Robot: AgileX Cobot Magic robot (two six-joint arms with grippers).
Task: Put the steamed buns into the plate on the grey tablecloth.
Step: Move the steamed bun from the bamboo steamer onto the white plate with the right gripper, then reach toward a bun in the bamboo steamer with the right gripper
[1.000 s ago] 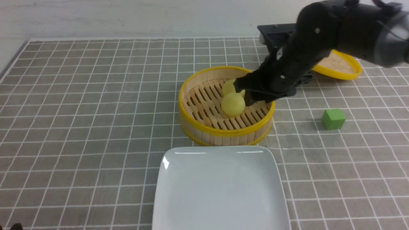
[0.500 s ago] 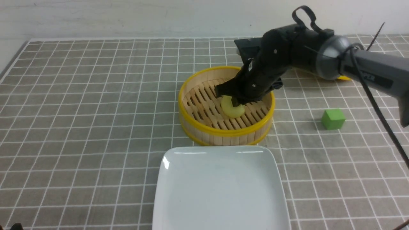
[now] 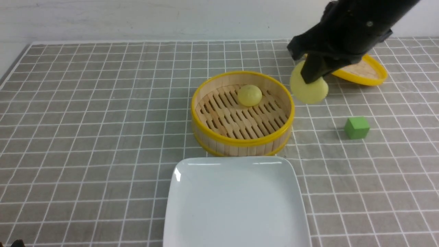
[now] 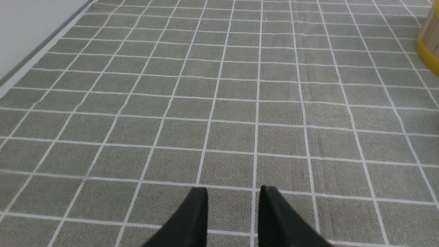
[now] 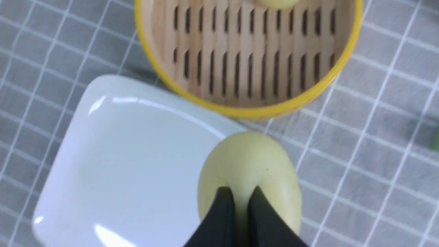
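Note:
My right gripper (image 3: 313,73) is shut on one pale yellow steamed bun (image 3: 308,91) and holds it in the air, just right of the bamboo steamer (image 3: 240,140). In the right wrist view the fingers pinch this bun (image 5: 247,164), which hangs over the far right corner of the white square plate (image 5: 130,154). The other bun (image 3: 249,95) lies at the back of the steamer. The plate (image 3: 236,206) sits on the grey tablecloth (image 3: 85,120) in front of the steamer. My left gripper (image 4: 233,192) is open and empty over bare cloth, out of the front view.
The steamer's yellow-rimmed lid (image 3: 363,73) lies at the back right, partly behind my right arm. A green cube (image 3: 357,127) sits right of the steamer. The steamer's wall (image 4: 428,44) shows at the edge of the left wrist view.
My right gripper closed on the nearer bun in the steamer, then lifted it up and to the right, out of the basket. The other bun stays in the steamer.

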